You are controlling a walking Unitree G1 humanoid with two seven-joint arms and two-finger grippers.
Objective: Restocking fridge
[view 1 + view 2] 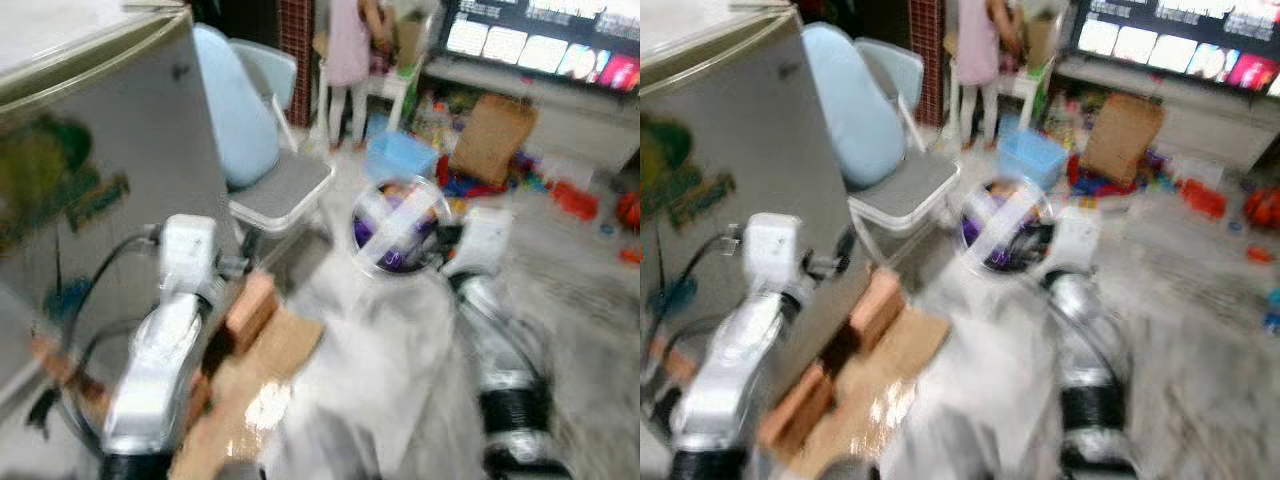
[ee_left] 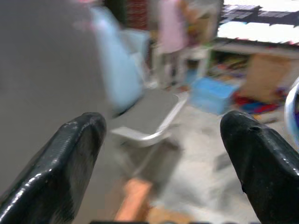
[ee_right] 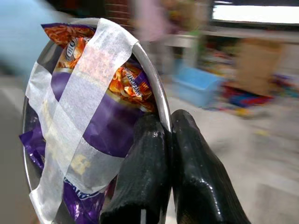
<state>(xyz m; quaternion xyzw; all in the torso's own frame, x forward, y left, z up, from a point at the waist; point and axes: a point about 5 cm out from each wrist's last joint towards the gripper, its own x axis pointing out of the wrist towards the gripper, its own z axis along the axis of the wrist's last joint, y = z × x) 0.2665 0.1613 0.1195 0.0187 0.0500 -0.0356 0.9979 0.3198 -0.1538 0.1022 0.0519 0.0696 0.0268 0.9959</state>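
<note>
A round metal bowl (image 1: 400, 228) holds purple and orange snack packets (image 3: 110, 126) strapped in with crossed white tape. My right gripper (image 3: 167, 135) is shut on the bowl's rim (image 3: 156, 93), holding it up in front of me. The grey fridge (image 1: 90, 160) stands at my left with its door closed and stickers on it. My left gripper (image 2: 163, 140) is open and holds nothing, raised beside the fridge, with its fingers (image 2: 70, 154) spread wide.
A folding chair (image 1: 280, 185) with a pale blue cushion (image 1: 232, 105) stands beside the fridge. Bricks (image 1: 250, 305) and flat cardboard (image 1: 270, 370) lie on the floor. Further off are a person (image 1: 350, 60), a blue box (image 1: 400, 155), a cardboard box (image 1: 492, 135), toys and a lit screen (image 1: 540, 35).
</note>
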